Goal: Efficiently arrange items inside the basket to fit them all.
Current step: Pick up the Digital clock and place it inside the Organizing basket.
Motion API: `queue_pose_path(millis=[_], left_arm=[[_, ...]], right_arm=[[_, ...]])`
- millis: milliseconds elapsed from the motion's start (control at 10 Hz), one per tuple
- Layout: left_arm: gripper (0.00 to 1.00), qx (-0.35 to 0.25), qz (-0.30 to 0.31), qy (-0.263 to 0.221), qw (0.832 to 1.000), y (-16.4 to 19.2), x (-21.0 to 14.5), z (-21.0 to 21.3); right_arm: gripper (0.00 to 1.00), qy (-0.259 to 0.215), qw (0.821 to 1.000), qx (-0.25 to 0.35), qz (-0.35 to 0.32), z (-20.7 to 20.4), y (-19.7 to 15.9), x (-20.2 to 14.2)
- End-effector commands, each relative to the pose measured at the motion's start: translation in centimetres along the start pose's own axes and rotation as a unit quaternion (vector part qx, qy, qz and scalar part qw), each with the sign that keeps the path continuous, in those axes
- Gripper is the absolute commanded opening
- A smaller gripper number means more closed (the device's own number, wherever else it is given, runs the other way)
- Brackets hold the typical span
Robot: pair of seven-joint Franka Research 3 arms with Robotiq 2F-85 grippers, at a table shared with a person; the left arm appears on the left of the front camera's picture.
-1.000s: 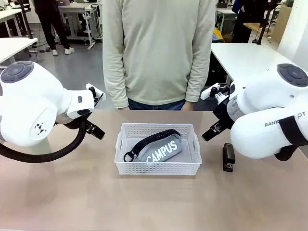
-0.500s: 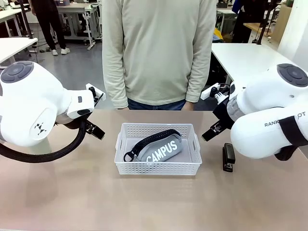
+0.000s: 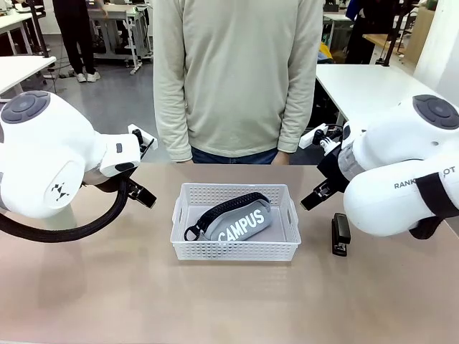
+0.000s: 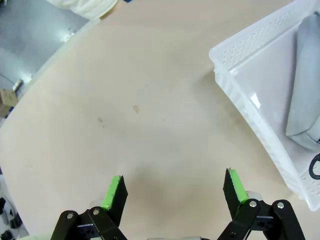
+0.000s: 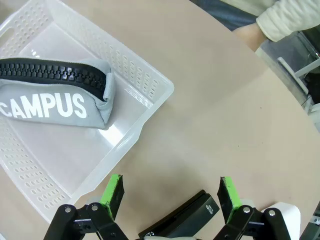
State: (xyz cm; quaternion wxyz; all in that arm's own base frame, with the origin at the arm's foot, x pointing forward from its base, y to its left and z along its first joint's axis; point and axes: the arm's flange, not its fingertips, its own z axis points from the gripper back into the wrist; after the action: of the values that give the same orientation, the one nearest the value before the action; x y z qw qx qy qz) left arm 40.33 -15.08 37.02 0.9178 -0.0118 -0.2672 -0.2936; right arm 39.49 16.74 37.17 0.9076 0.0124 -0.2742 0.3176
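**Q:** Workshop benches line the background; what stands in front of them?
**A:** A tan table (image 3: 229, 308), with a person (image 3: 237, 79) in a pale sweater standing at its far edge. The left arm (image 3: 43, 158) and the right arm (image 3: 401, 179) flank the middle of the table, both raised above it.

**Q:** Where do the task's things lie?
**A:** The basket (image 3: 235, 252) sits at the table's centre. The grey pouch (image 3: 240, 222), lettered "CAMPUS", lies inside it on a diagonal with the zip uppermost and covers much of the floor. The black stapler (image 3: 341, 235) lies on the table just beside the basket's right end, outside it.

**Q:** How do the grippers stand?
**A:** The left gripper (image 4: 174, 187) hangs over bare table near a basket corner, fingers spread, nothing between them. The right gripper (image 5: 170, 192) is spread just as wide and is empty. It hangs above and beside the far end of the stapler without gripping it.

**Q:** What has changed over the last second?
**A:** Nothing on the table. Arms, basket, pouch and stapler hold the same places as in both earlier front views. Only a bystander (image 3: 79, 29) far behind has shifted a little.

**Q:** What does that mean for the task?
**A:** Packing appears paused early, with one item in and the stapler still out. The right gripper looks placed to descend on the stapler. The pouch would probably need to lie along one wall to free space.
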Motion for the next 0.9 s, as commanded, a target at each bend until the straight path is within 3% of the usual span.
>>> queue_pose_path(millis=[0,700,800], left_arm=[[1.00,0.000,0.000,0.000,1.000,-0.01,0.02,0.03],[1.00,0.000,0.000,0.000,1.000,0.00,0.00,0.00],[1.00,-0.088,-0.003,0.007,0.996,0.14,-0.98,1.00]], right_arm=[[1.00,0.000,1.000,0.000,0.000,0.00,0.00,0.00],[1.00,0.000,1.000,0.000,0.000,0.00,0.00,0.00],[1.00,0.047,0.998,0.053,0.006,0.80,-0.25,-0.48]])
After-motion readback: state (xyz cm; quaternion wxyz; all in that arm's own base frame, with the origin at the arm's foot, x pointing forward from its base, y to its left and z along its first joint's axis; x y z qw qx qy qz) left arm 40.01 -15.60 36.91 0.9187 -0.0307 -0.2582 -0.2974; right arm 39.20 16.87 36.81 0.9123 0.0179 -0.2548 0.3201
